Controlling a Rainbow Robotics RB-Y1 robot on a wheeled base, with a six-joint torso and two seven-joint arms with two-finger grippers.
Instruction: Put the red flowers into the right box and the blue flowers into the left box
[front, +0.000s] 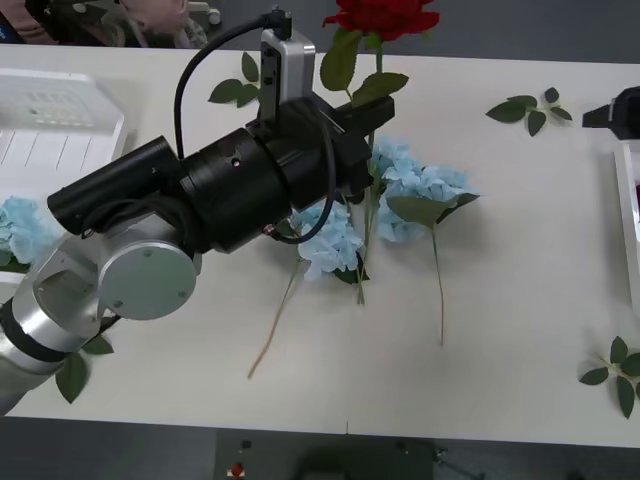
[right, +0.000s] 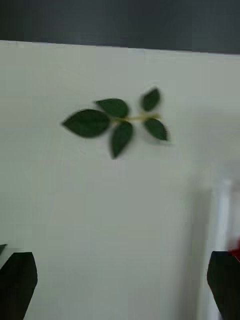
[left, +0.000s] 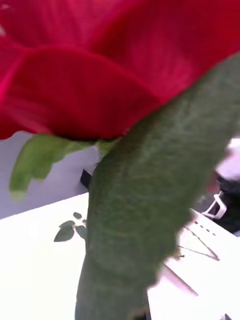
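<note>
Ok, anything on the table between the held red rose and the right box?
Nothing tall shows. The left hand holds the red rose above the table; only a flat leaf sprig lies before the right box, with the right hand nearby.

White table (front: 520, 330), wide and matte, carrying a heap of pale blue flowers (front: 415, 190) near its middle, heads bunched together and thin stems trailing toward the near edge. Scattered around that heap: a loose green leaf sprig (front: 528, 110) toward the far right, another leaf sprig (front: 612, 372) by the near right edge, a third leaf sprig (front: 236, 88) at the far side, and single leaves (front: 72, 375) at the near left. At the far left a white perforated basket (front: 60, 125) resting flat, one more blue flower head (front: 20, 228) inside it near its near side, and a white box rim (front: 628, 215) touching the right edge.
</note>
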